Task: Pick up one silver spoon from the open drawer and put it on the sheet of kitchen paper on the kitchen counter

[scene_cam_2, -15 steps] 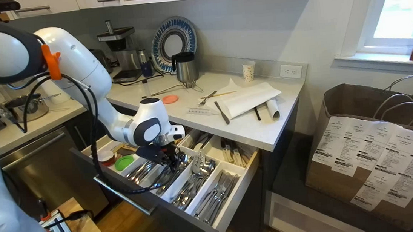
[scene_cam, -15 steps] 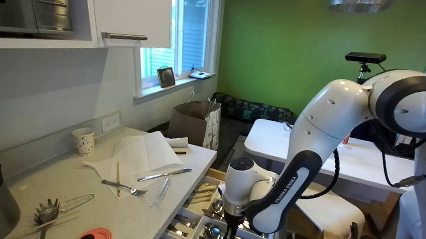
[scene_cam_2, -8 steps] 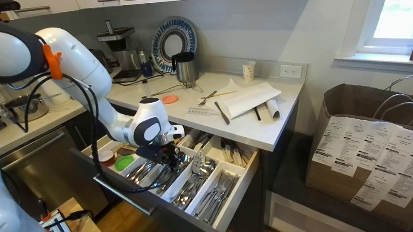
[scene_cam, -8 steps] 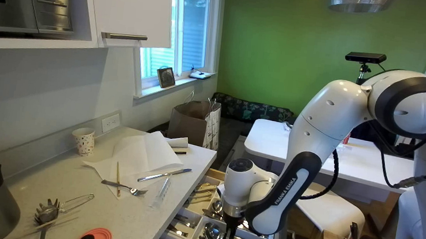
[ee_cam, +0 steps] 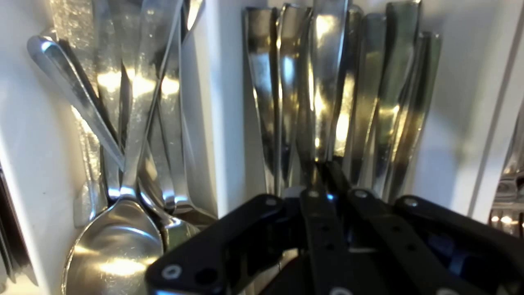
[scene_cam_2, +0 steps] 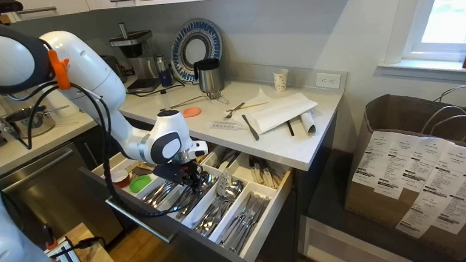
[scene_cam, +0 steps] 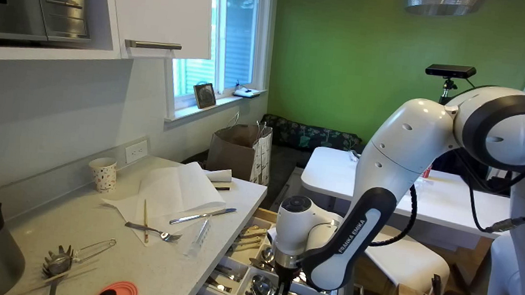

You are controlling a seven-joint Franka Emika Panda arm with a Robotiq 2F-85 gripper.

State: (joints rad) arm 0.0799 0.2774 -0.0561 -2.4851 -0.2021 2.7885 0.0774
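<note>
My gripper (ee_cam: 327, 168) points down into a middle compartment of the open drawer (scene_cam_2: 201, 247). Its fingers are nearly together, closed around the narrow handle of a silver spoon (ee_cam: 325, 82); the grip and the bowl end are mostly hidden. Other silver handles lie close on both sides. In the exterior views the gripper (scene_cam: 283, 291) (scene_cam_2: 195, 184) is down beside spoon bowls (scene_cam: 262, 286). The sheet of kitchen paper (scene_cam: 186, 188) lies rumpled on the kitchen counter (scene_cam: 68, 215); the sheet (scene_cam_2: 282, 113) and counter (scene_cam_2: 285, 145) show in both exterior views.
A white divider (ee_cam: 219, 123) parts my compartment from one with larger spoons (ee_cam: 116, 254). The counter edge overhangs the drawer's back. A knife (scene_cam: 203, 215), a fork (scene_cam: 153, 230) and a cup (scene_cam: 103, 175) are around the paper. A kettle (scene_cam_2: 209, 75) stands farther along.
The gripper and forearm have dropped very slightly between the earliest frame and the middle one. From then to now I see no clear motion. The utensils in the drawer look unmoved.
</note>
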